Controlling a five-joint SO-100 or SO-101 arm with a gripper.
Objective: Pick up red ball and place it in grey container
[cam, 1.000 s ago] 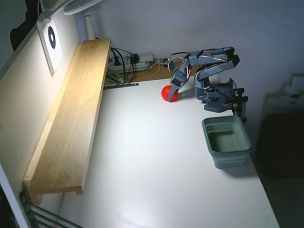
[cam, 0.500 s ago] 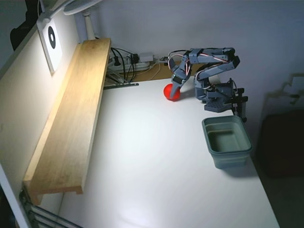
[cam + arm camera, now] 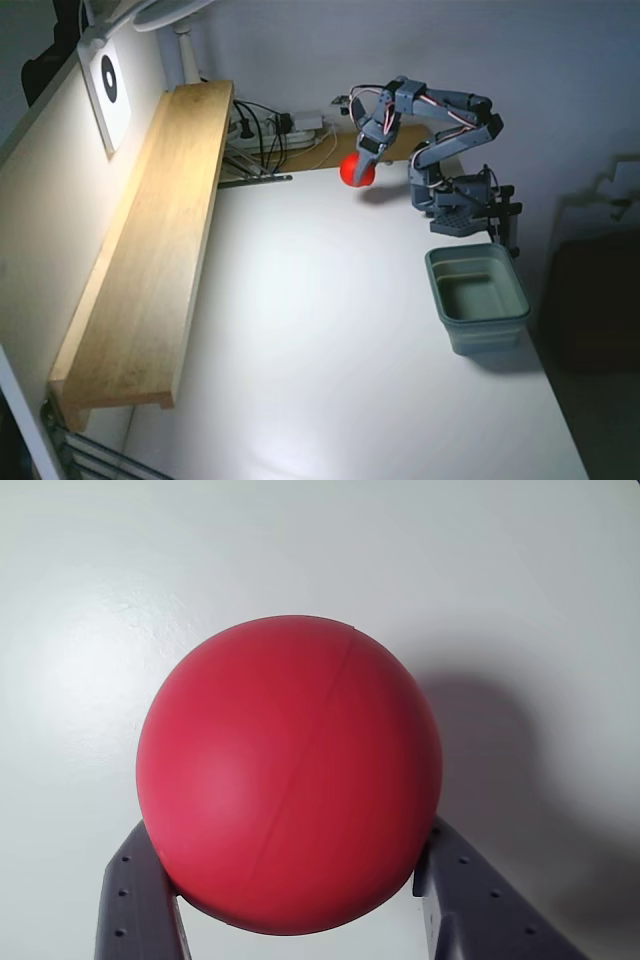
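While the arm arches high, its pincer (image 3: 357,170) grips the red ball (image 3: 356,172)

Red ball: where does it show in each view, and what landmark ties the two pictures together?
Fixed view: the red ball sits upper centre, held in the gripper above the white table.
Wrist view: the ball fills the centre, between the two fingers.
Shared landmark: the white table.

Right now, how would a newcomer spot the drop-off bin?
Start at the white table and go to its right edge in the fixed view, just in front of the grey robot base. The grey container sits there: an open, empty, rounded-corner rectangular tub, the only bin present.
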